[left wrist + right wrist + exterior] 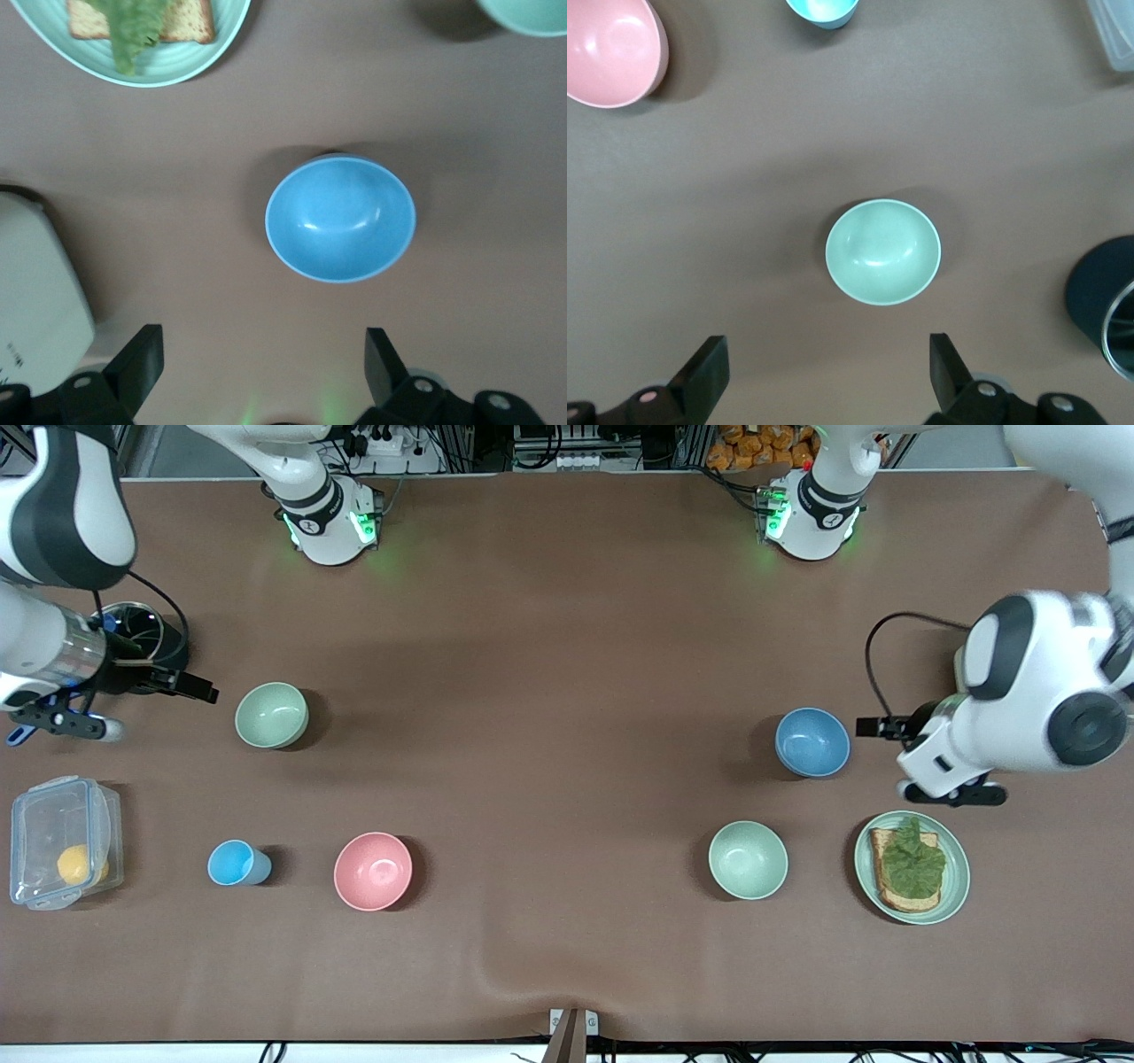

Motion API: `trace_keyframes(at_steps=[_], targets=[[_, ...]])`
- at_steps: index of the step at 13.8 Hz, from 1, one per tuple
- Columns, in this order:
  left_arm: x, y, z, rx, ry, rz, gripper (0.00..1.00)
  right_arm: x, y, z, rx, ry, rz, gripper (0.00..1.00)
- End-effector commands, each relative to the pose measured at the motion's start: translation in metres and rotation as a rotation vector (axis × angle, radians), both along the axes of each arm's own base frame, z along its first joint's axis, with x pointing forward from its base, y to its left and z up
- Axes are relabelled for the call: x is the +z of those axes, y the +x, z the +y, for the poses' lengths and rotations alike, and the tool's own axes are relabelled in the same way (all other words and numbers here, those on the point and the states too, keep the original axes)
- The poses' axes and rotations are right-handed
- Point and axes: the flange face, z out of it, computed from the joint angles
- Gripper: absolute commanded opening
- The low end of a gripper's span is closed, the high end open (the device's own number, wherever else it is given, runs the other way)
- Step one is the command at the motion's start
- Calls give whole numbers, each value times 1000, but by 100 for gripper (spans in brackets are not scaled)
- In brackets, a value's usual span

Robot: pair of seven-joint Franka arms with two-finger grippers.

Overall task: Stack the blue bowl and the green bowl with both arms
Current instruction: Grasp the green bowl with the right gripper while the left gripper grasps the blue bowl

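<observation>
The blue bowl (812,741) stands upright toward the left arm's end of the table; it shows in the left wrist view (341,219). The sage-green bowl (272,715) stands upright toward the right arm's end; it shows in the right wrist view (883,251). My left gripper (952,793) (263,341) is open and empty, over bare table beside the blue bowl. My right gripper (66,724) (828,350) is open and empty, over bare table beside the green bowl. Neither gripper touches a bowl.
A mintier green bowl (748,859) and a green plate (959,886) with toast and lettuce lie nearer the camera than the blue bowl. A pink bowl (373,871), a light-blue cup (235,863) and a clear box (62,855) lie nearer than the green bowl. A dark cup (133,633) stands by the right gripper.
</observation>
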Motion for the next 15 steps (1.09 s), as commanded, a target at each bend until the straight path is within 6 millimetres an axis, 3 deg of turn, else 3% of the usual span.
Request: trace_keyframes(at_steps=[1,5,7,9,12,15], targets=[[-45,4,3,-43,19,-2,100,-28,-17,-14,28,-8,-14,100],[-96,10,11,-42,6,-17,100,-75,-30,-18,46,-10,-38,100],[-118,9,17,-68,-6,14,100,-92,-35,-35,100,0,-49,100],[-131,7,17,-76,-1,36,100,-108,-37,-38,116,10,-27,100],[-163,0,13,-81,6,87,100,-153,-57,-44,140,1,-67,95],[-177,-3,10,-82,9,109,100,-190,-66,-60,147,3,-71,94]])
